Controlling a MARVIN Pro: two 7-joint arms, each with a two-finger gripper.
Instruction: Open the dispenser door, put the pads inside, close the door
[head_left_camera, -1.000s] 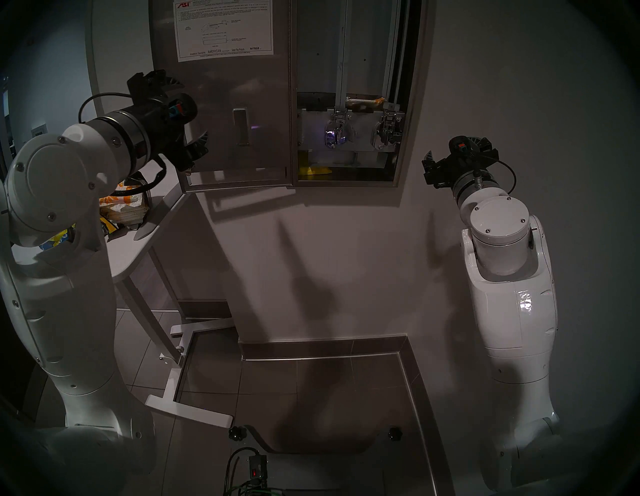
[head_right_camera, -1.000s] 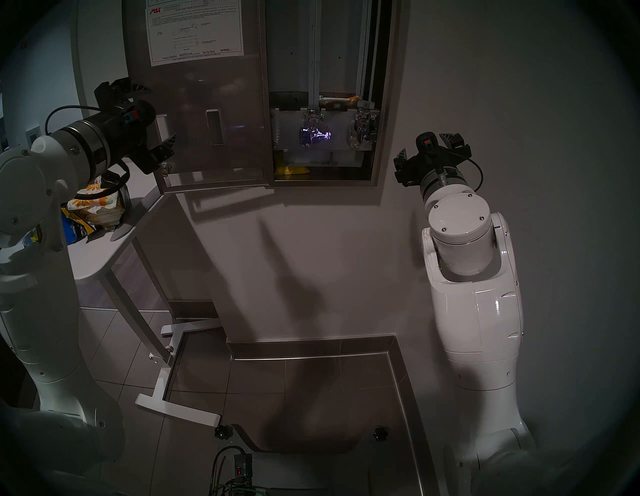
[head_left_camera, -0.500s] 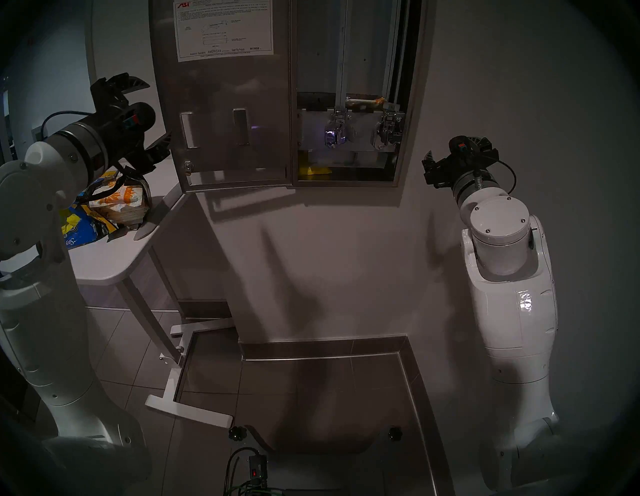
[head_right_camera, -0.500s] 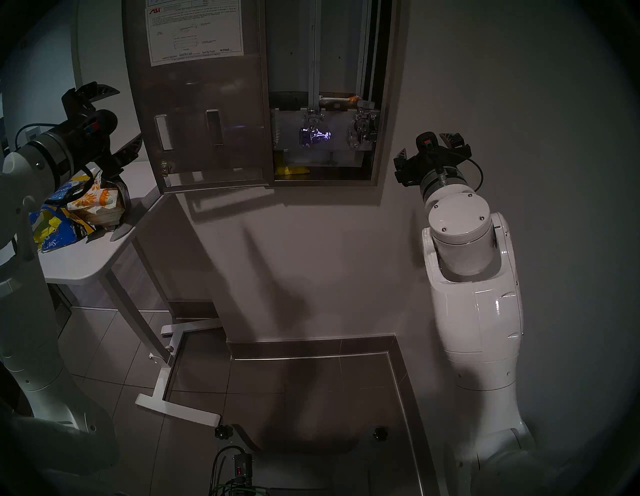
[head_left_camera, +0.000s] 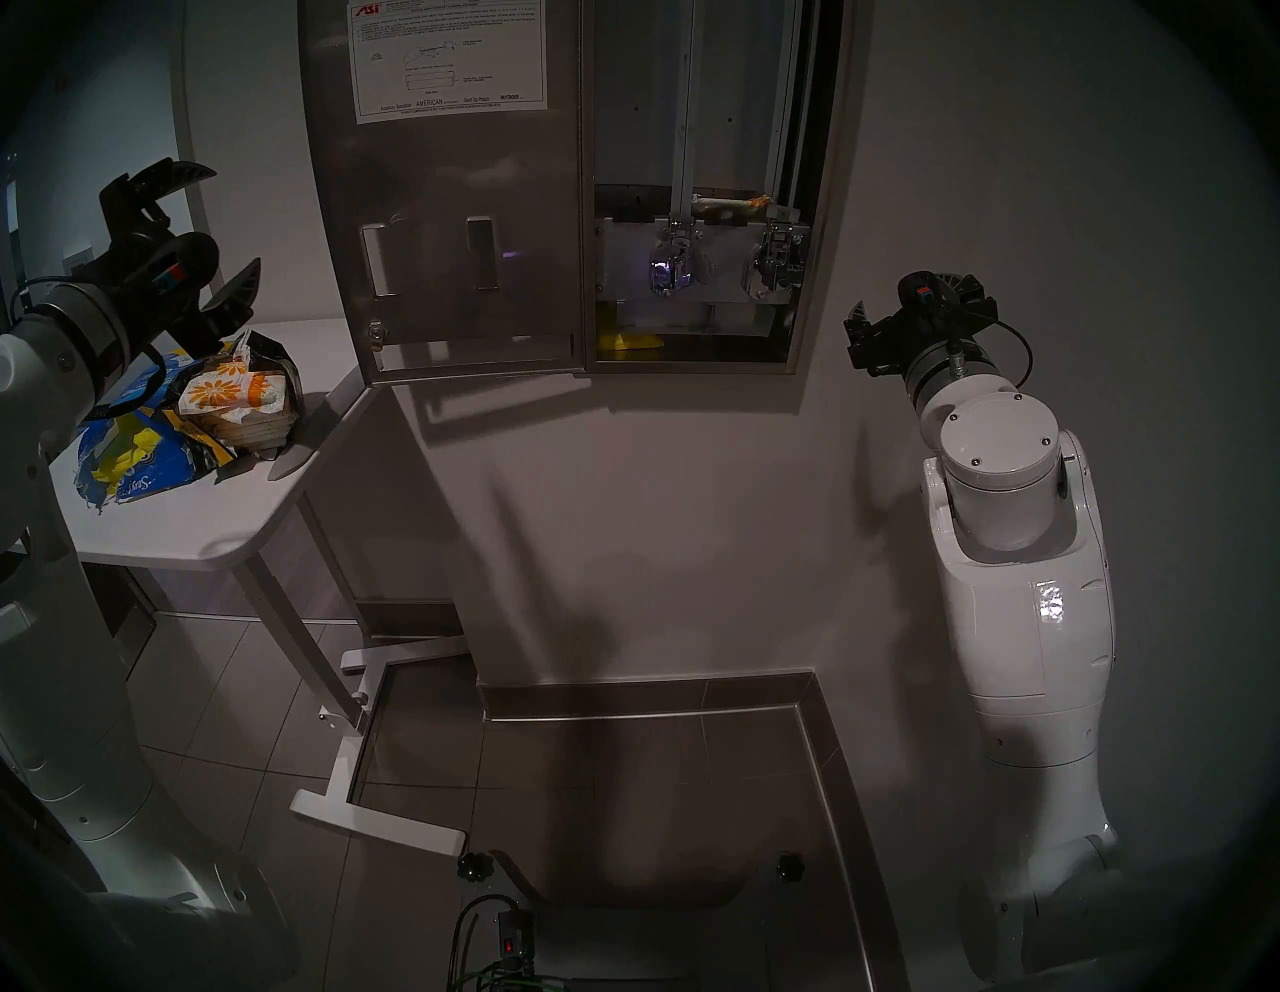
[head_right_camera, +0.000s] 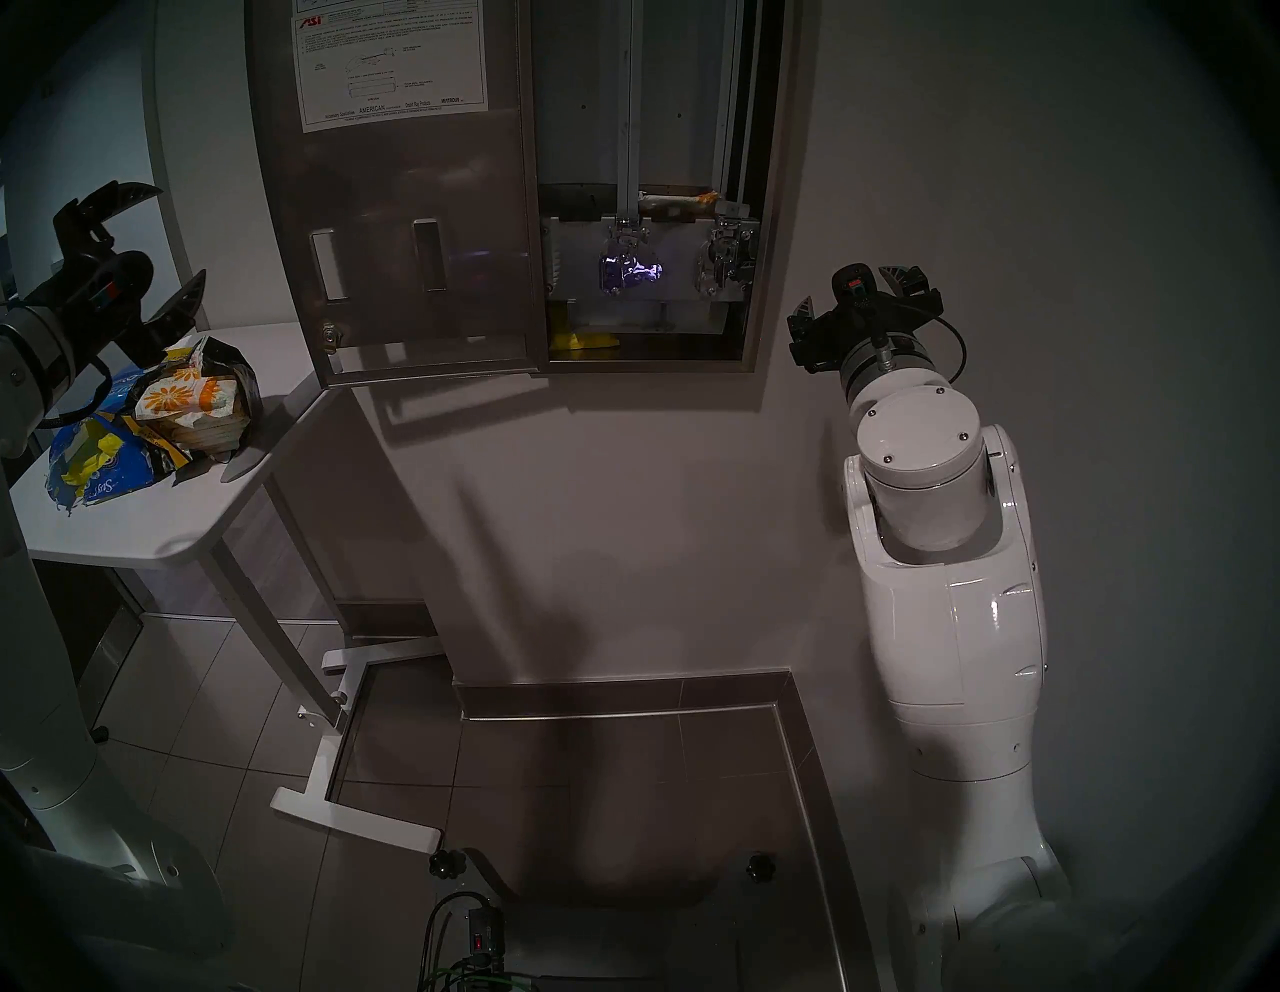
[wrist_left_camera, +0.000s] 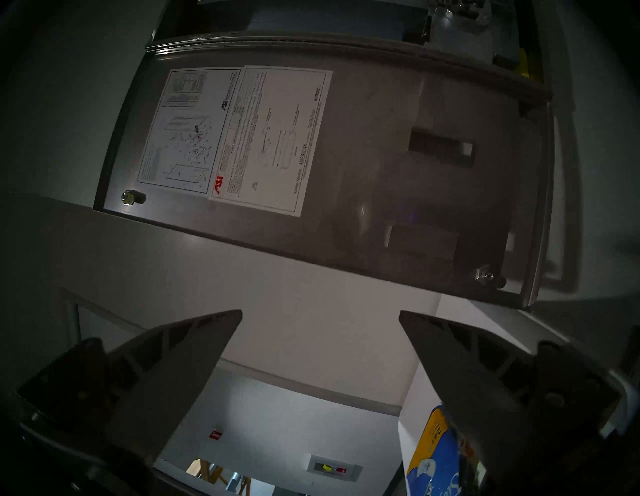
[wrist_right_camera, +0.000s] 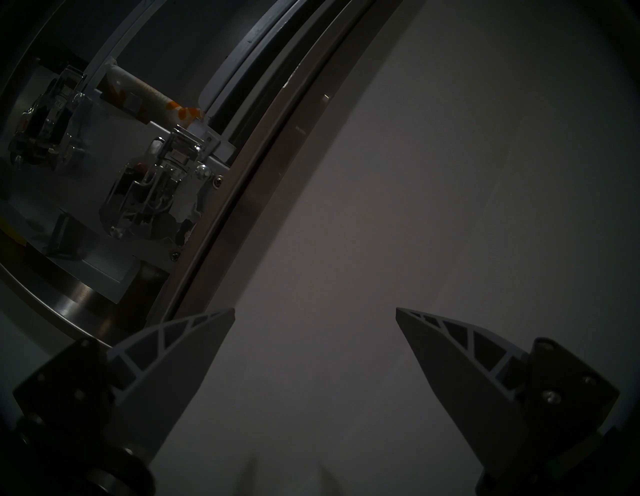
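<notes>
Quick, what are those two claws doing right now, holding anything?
Left gripper: open, holding nothing.
Right gripper: open, holding nothing.

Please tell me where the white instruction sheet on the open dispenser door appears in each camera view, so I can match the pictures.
Head stereo left: instruction sheet at top, left of centre.
Head stereo right: top, further left.
Left wrist: upper middle, turned sideways.
Right wrist: not in view.
Shared landmark: the dispenser door bearing it, beside the open dispenser.

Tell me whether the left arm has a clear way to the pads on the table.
Probably yes: the left gripper hangs just above the pads, jaws open and empty, and the open door is off to one side.
</notes>
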